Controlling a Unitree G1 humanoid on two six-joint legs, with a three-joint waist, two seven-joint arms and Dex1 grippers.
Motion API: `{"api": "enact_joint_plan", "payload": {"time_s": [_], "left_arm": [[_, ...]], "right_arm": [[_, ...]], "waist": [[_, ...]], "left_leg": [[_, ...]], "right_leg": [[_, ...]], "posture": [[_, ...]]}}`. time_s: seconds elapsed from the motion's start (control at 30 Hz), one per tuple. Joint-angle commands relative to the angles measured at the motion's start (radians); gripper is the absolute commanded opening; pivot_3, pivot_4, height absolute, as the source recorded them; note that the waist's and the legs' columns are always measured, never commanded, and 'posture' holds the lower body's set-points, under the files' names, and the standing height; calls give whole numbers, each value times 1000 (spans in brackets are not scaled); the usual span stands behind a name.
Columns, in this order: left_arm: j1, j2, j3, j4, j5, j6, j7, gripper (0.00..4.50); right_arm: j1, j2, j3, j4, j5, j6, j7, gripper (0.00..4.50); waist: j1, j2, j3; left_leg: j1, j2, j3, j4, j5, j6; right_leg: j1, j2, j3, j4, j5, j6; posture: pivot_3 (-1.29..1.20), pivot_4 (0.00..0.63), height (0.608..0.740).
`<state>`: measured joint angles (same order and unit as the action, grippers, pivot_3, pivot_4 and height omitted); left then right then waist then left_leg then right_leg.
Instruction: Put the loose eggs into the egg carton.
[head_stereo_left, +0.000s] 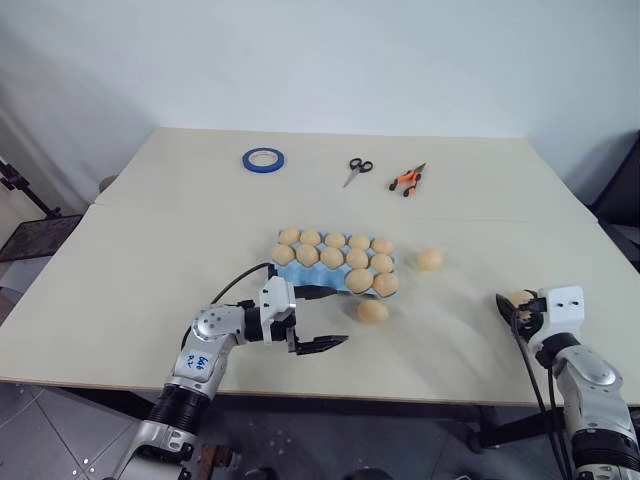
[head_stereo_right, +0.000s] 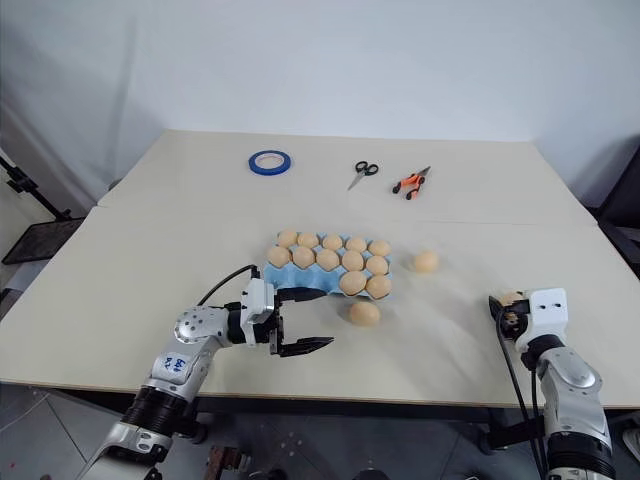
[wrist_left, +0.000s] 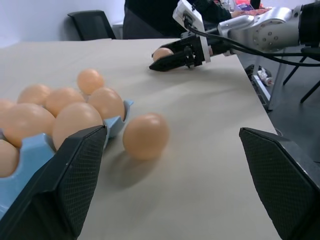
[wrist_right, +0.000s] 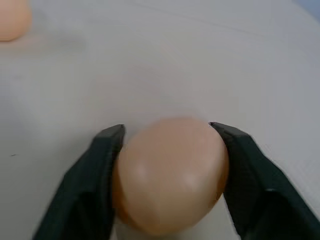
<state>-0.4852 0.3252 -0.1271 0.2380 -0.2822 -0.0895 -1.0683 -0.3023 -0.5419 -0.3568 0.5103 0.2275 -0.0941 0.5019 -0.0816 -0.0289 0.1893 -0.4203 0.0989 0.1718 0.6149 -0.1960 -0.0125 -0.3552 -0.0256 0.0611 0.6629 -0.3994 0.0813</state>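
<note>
On the pale worktop (head_stereo_left: 150, 280) the egg carton (head_stereo_left: 300, 272), a light blue tray, sits near the middle with tan eggs in its cups in three rows. Three loose eggs lie outside it. One egg (head_stereo_left: 372, 312) rests on the worktop just in front of the carton's right end, close to it; in the left wrist view it lies just beside the carton's corner and I cannot tell whether they touch. A second egg (head_stereo_left: 430, 260) lies to the right of the carton, apart from it. The third egg (wrist_right: 170, 175) is at the right edge of the worktop, between the two black fingers of the right claw (wrist_right: 167, 150), which press against both of its sides; the right claw is clenched on this egg low over the worktop. The left claw (head_stereo_left: 318, 320) hovers in front of the carton's left half, pointing toward the right, its fingers spread apart and grasping nothing. Farther back on the worktop lie a blue tape ring (head_stereo_left: 263, 158), a pair of scissors (head_stereo_left: 358, 169) and an orange-handled tool (head_stereo_left: 407, 179), well apart from the carton.
</note>
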Motion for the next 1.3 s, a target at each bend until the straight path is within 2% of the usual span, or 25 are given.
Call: {"api": "enact_joint_plan", "payload": {"time_s": [0.03, 0.17, 0.27, 0.37, 0.6, 0.87, 0.9, 0.93, 1.07, 1.1, 1.2, 1.3], "left_arm": [[25, 9, 40, -47, -10, -44, 32, 4500], [62, 20, 100, -62, -36, -40, 75, 4500], [127, 64, 144, -75, -28, -35, 92, 4500], [164, 92, 177, -72, -18, -38, 125, 4500], [247, 128, 252, -125, -32, -14, 201, 4500], [305, 135, 277, -198, -32, 11, 257, 4500], [312, 135, 278, -206, -32, 13, 259, 4500], [317, 135, 280, -211, -32, 14, 261, 4500], [325, 137, 284, -227, -34, 24, 268, 4500], [325, 139, 284, -230, -34, 27, 268, 4500], [320, 144, 283, -235, -39, 36, 266, 4500], [295, 148, 275, -237, -44, 54, 259, 4500]], "right_arm": [[11, 8, 19, -105, 44, -46, 77, 2173], [3, 40, 99, -268, 74, 19, 135, 2173], [-65, 77, 210, -392, 91, 101, 189, 2173], [-132, 104, 291, -432, 73, 167, 197, 2173], [-289, 223, 451, -378, -3, 252, 169, 2173], [-366, 330, 504, -233, -62, 231, 146, 2173], [-370, 341, 507, -224, -62, 232, 150, 2731], [-372, 349, 510, -219, -65, 229, 152, 2892], [-379, 368, 506, -210, -72, 221, 154, 4264], [-382, 368, 500, -218, -68, 222, 155, 4441], [-375, 363, 483, -270, -38, 231, 176, 4441], [-310, 303, 447, -412, 26, 246, 241, 4441]], "waist": [[-1, 0, 0], [-6, 0, 0], [-15, 0, 0], [-14, 0, 0], [0, 0, 0], [-4, 0, 0], [-5, 0, 0], [-5, 0, 0], [-5, 0, 0], [-4, 0, 0], [-4, 0, 0], [-2, 0, 0]], "left_leg": [[0, 0, 0, 0, 0, 0], [0, 1, 1, 0, 0, 0], [1, 2, 0, 0, 1, -1], [2, 2, 0, 0, 1, -2], [-1, 0, -1, 0, 1, 0], [-2, 0, 1, -1, 1, 0], [-2, 0, 1, -1, 0, 0], [-1, 0, 2, -1, 0, 0], [-1, 1, 2, -1, 0, 0], [-1, 1, 2, -1, 0, 0], [-1, 0, 2, -1, 0, 0], [-2, 0, 2, -2, 0, -1]], "right_leg": [[0, 0, 0, 0, 0, 0], [0, 0, 0, 1, 0, 0], [-1, 1, 0, 4, 0, 0], [-2, 1, -1, 7, 0, 0], [-3, -2, -2, 6, 0, -1], [-4, -2, -3, 5, 0, -1], [-5, -2, -3, 5, 0, -1], [-5, -2, -3, 6, 0, -1], [-5, -1, -4, 6, 0, -1], [-5, -1, -4, 6, 0, -1], [-5, -2, -4, 6, 0, -1], [-6, -1, -4, 5, 0, -1]], "posture": [[0, 150, 740], [0, 150, 740], [0, 150, 740], [0, 150, 740], [0, 150, 740], [0, 150, 740], [0, 150, 740], [0, 150, 740], [0, 150, 740], [0, 150, 740], [0, 150, 740], [0, 150, 740]]}}
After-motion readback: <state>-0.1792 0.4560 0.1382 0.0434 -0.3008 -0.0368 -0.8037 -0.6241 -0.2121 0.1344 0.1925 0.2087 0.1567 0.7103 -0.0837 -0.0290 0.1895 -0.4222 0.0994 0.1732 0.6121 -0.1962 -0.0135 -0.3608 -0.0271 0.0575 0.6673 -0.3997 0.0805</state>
